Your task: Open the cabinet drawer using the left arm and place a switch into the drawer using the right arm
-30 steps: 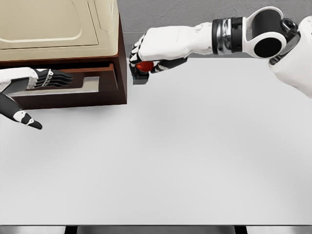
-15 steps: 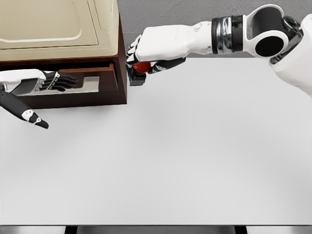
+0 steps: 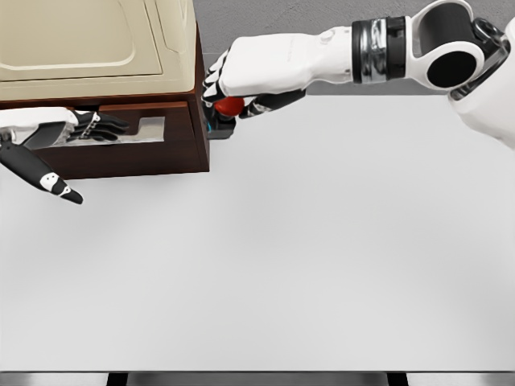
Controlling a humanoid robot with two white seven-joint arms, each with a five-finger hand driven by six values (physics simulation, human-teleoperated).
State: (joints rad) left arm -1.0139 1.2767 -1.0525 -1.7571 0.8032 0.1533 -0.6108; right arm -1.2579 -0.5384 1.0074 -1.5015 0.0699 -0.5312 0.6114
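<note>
the right hand (image 3: pixel 241 84), curled around the switch (image 3: pixel 226 112), has moved closer to the cabinet's (image 3: pixel 121 157) right edge since a second ago.

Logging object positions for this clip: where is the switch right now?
In the head view, upper middle: the switch is held in the right hand, just beside the cabinet's right edge, above the table.

I count one cabinet (image 3: pixel 105 48) in the upper left of the frame, with one drawer (image 3: pixel 121 157), one switch (image 3: pixel 225 112) with a red button, one white table (image 3: pixel 306 265), and two hands: left hand (image 3: pixel 76 129), right hand (image 3: pixel 241 80).
</note>
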